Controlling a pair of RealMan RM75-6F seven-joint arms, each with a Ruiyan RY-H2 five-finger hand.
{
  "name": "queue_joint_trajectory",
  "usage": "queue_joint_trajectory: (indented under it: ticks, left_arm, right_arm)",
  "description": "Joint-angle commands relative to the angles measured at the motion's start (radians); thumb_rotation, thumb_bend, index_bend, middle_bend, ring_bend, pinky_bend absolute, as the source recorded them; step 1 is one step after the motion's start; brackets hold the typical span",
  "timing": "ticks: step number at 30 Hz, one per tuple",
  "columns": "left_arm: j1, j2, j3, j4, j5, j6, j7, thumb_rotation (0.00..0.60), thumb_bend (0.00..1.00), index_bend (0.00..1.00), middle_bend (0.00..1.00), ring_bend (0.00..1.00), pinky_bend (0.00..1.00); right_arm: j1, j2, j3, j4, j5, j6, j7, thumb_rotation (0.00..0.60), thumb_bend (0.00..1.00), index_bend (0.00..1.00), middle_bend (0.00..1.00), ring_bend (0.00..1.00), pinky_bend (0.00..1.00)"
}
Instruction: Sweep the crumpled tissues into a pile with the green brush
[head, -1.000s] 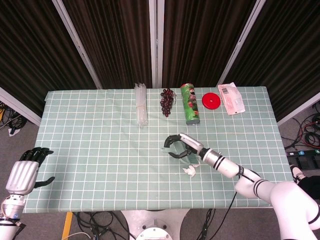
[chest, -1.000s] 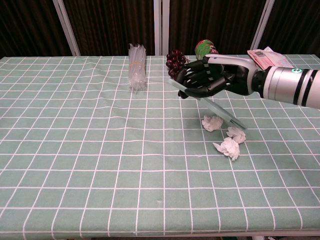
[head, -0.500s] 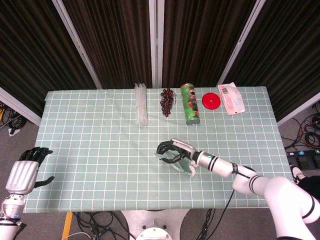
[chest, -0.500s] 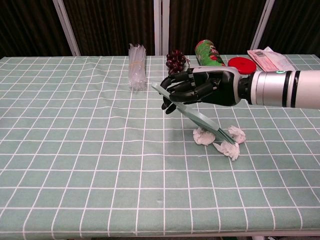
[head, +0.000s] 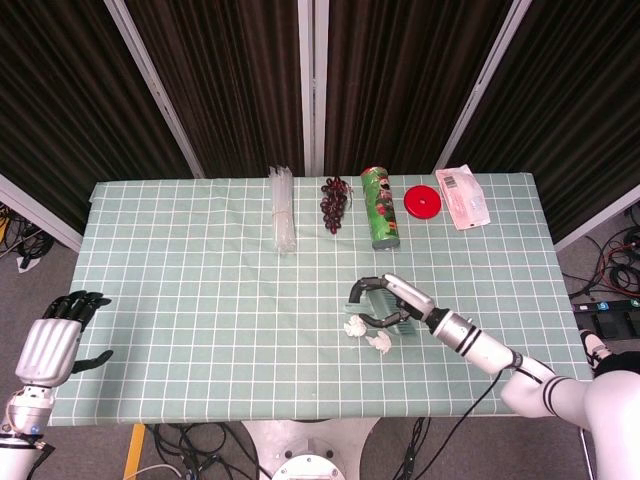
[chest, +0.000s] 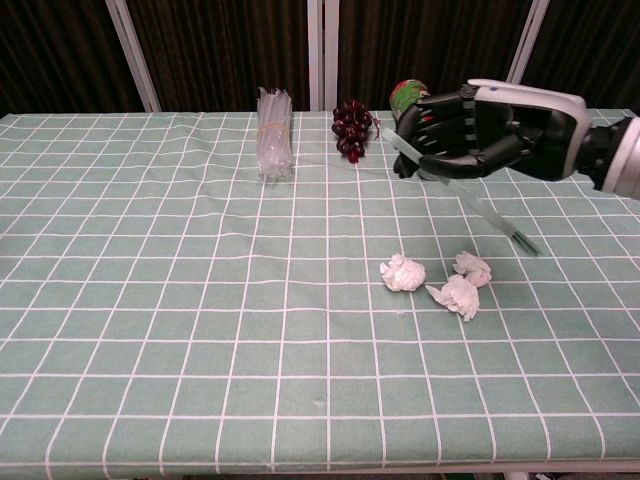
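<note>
The green brush (chest: 470, 195) is clamped in the right hand (chest: 485, 130), fingers curled round its upper end, and it slants down and to the right from the fist, its working end lifted clear of the cloth in the chest view. It looks like a thin, stiff, light brush with a broad, bristled head; held high as it is, it gives reach but probably little downward force, so a grip nearer the middle might steady a stroke. The crumpled tissues (chest: 438, 282) lie just below and nearer than the hand, three small white wads: one (chest: 402, 272) to the left, two (chest: 461, 295) close together to the right, with a small gap between the left one and the pair. They should be nearly weightless and soft, likely to skid or roll away from a fast stroke and to snag lightly on the checked tablecloth (chest: 180, 300), so slow, low passes would suit them. Further out, along the far edge, sit a bundle of clear plastic straws (chest: 271, 145), a bunch of dark grapes (chest: 350, 128), a green canister (head: 380, 207), a red lid (head: 422, 201) and a pink packet (head: 463, 196). The left hand (head: 55, 340) hangs off the near left corner, well apart, fingers spread and holding nothing.
</note>
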Motion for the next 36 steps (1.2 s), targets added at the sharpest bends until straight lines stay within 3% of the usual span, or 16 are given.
queue_joint_trajectory:
  ticks: [1,10,18,36]
  left_arm:
    - [-0.002,-0.002,0.001,0.001,0.002,-0.003,-0.002,0.6,0.0,0.24,0.19,0.14,0.19]
    - [-0.008,0.0,0.0,-0.004,0.002,-0.008,-0.002,0.6,0.0,0.24,0.19,0.14,0.19]
    - [-0.003,0.005,0.005,-0.007,-0.004,-0.011,-0.019,0.6,0.0,0.24,0.19,0.14,0.19]
    - [0.0,0.008,0.009,0.009,-0.005,-0.011,-0.045,0.6,0.0,0.24,0.19,0.14,0.19]
  right_arm:
    - [-0.095,0.036,-0.005,-0.051,0.042,0.04,-0.128,0.6,0.54,0.73,0.62,0.33,0.28]
    - [-0.195,-0.156,0.007,0.084,0.058,0.053,-0.258,0.6,0.53,0.73,0.62,0.33,0.28]
    - [-0.234,-0.36,0.059,0.267,0.04,0.128,-0.316,0.6,0.52,0.75,0.62,0.33,0.27]
    - [-0.158,-0.598,0.161,0.406,0.044,0.093,-0.284,0.6,0.52,0.76,0.62,0.33,0.27]
